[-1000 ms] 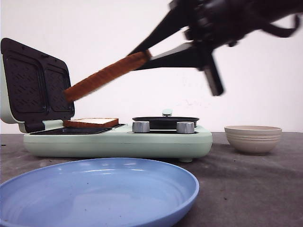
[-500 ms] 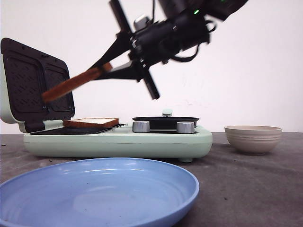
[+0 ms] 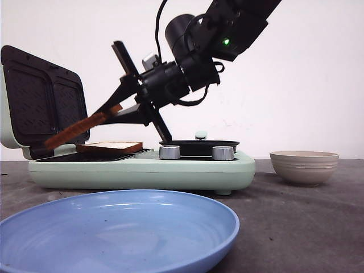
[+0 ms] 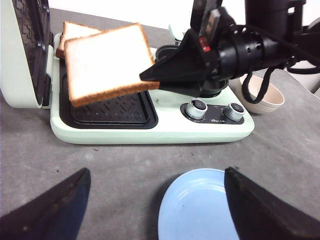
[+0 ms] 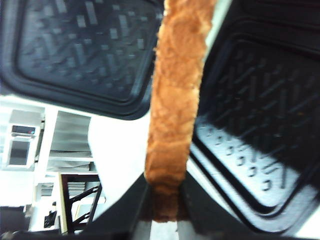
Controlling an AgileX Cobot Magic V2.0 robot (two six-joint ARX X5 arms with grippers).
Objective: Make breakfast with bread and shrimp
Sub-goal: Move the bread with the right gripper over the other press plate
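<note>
- We held one slice of bread (image 4: 107,62) in the right gripper (image 3: 116,110), its fingers pinched on a corner of the crust, the slice tilted down over the empty near plate of the sandwich maker (image 3: 142,168).
- The second slice (image 3: 109,147) lay flat on the far plate, just beside the spot we were aiming for.
- Our left gripper (image 4: 155,207) hung back over the counter (image 4: 45,150) with its fingers spread wide and nothing between them.
- We judged the thin corner grip the main risk: the slice could sag, tear or pivot out before it lay flat.
- We thought its low leading edge might catch the open lid (image 3: 42,102) or land overlapping the other slice.
- The blue plate (image 3: 116,230) and the beige bowl (image 3: 304,165) stood well apart from the move.
- Small print sat beneath the knobs (image 4: 199,108), too blurred to read; we saw no other writing.
</note>
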